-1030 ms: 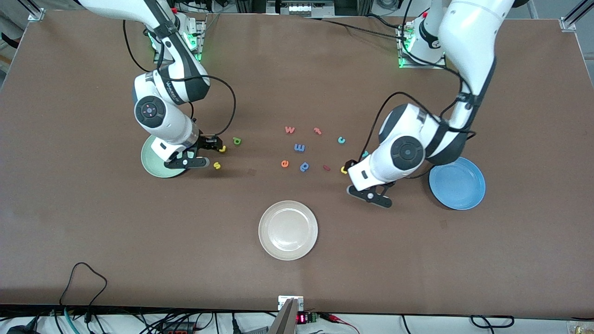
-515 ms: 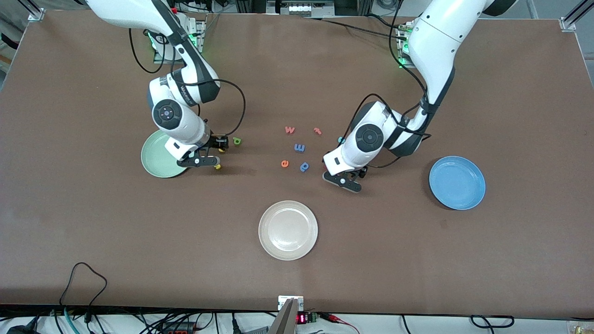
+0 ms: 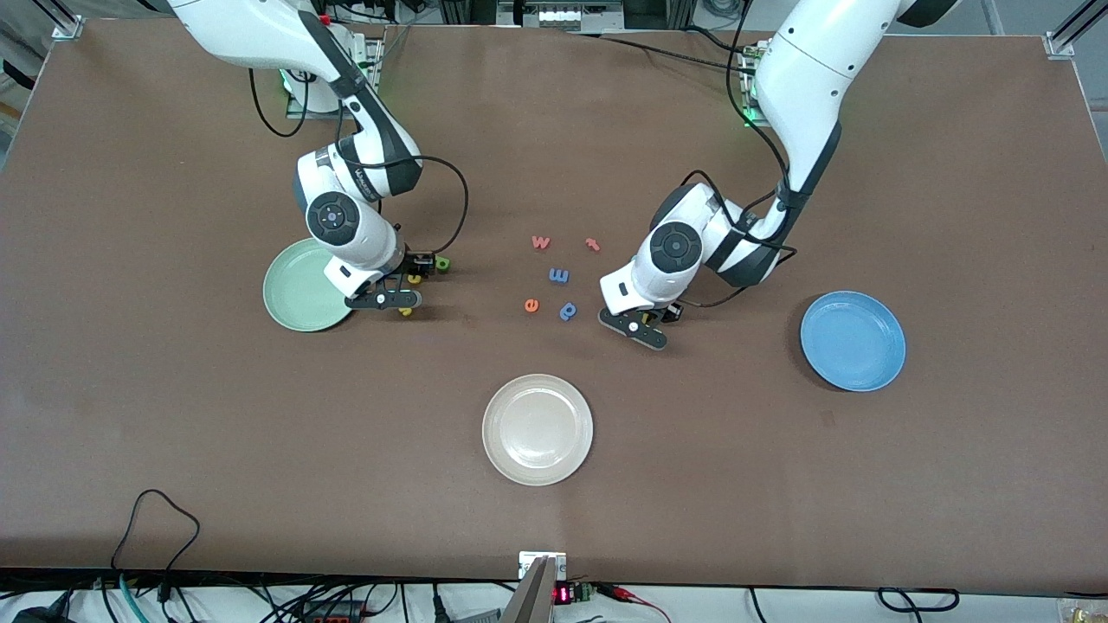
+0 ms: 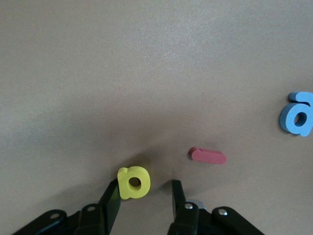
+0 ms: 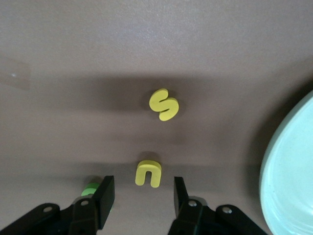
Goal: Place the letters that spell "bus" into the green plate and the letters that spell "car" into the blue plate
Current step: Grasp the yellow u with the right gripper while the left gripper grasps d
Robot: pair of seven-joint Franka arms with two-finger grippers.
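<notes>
Left tool point(image 4: 145, 196): jaws apart, now down over the yellow a point(image 4: 133, 182), which touches one finger, ungripped. Blue plate point(image 3: 853, 340) well apart.
Right tool point(image 5: 142, 196): jaws apart, shifted to straddle the yellow u point(image 5: 148, 174); s point(image 5: 164, 104) near, green plate point(image 3: 299, 296) just beside. Both grasps imminent.

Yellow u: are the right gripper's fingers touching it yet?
Apart. In the right wrist view the yellow u lies on the table between the right gripper's fingers, with bare table showing on both sides.

left claw point(image 4: 145, 196) narrowed around yellow a point(image 4: 133, 182)
</notes>
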